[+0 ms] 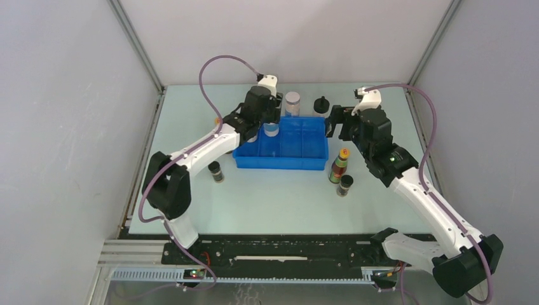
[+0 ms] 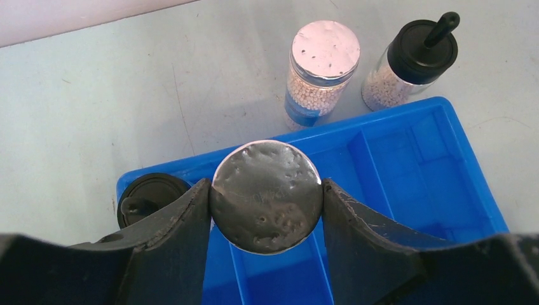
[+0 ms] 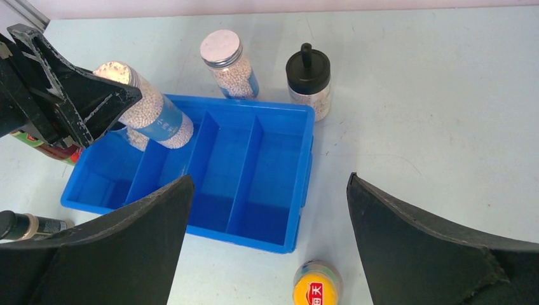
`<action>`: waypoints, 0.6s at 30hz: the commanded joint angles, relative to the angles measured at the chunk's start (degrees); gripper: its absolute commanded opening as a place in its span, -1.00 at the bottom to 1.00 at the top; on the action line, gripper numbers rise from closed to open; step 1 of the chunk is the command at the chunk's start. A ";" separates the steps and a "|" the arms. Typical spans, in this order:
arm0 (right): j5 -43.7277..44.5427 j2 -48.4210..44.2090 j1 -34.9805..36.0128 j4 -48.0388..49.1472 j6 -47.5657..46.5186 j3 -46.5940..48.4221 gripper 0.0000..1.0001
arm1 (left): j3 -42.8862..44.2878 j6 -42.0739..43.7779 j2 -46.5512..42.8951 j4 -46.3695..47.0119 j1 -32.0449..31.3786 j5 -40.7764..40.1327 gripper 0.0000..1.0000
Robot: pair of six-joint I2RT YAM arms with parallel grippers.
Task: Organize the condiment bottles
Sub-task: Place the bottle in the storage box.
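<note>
I hold the left gripper [image 2: 266,190] clenched on a white-lidded bottle [image 3: 156,117] near the blue tray's [image 1: 279,165] far-left corner, ready to lower it in (right gripper [image 3: 270,183] gaping, empty).

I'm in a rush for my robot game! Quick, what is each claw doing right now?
Left gripper: closed, holding a white-lidded bottle over the blue tray.
Right gripper: open, holding nothing.

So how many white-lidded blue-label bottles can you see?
2. One bottle is gripped in the left claw, tilted over the left half of the blue tray; the other bottle stands upright on the table just behind it. More may hide behind the left arm.
</note>
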 commanded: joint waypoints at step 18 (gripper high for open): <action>-0.18 3.61 -0.66 4.14 -1.44 0.00 0.99 | -3.06 0.53 -0.45 12.06 -0.21 -1.99 -1.00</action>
